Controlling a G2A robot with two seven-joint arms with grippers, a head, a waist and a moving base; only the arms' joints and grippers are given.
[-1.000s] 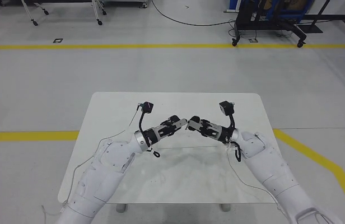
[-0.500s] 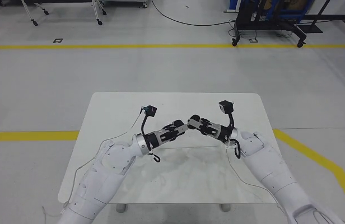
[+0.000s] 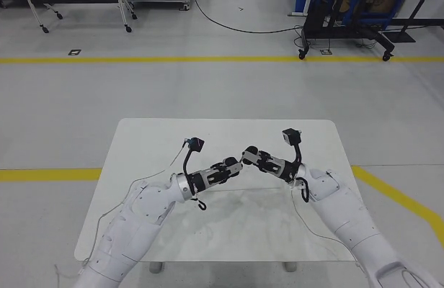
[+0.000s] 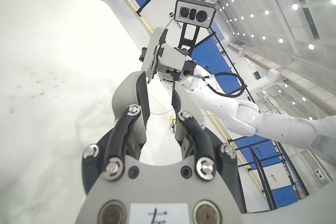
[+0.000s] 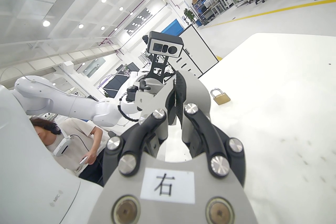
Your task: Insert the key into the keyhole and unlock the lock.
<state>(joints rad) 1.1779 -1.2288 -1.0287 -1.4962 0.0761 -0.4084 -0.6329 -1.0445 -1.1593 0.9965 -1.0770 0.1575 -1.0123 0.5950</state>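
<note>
A brass padlock (image 5: 220, 97) with a silver shackle lies flat on the white table (image 5: 288, 72), a little beyond my right gripper (image 5: 175, 93). That gripper's fingers are pressed together; whether a key sits between the pads I cannot tell. My left gripper (image 4: 157, 93) is open, its fingers (image 4: 139, 93) spread on either side of the right gripper's tip (image 4: 152, 70). In the top view the two grippers meet tip to tip above the table's middle, left gripper (image 3: 235, 165) and right gripper (image 3: 246, 155). No key is plainly visible.
The white table (image 3: 280, 216) carries faint scuff marks around the arms. Each wrist camera stands on a black bracket (image 3: 290, 137) above its gripper. Yellow floor lines run beside the table.
The left arm has moved back toward the robot and to the right, bringing its open gripper up to the right gripper's tip. The right gripper has shifted slightly away from the robot.
</note>
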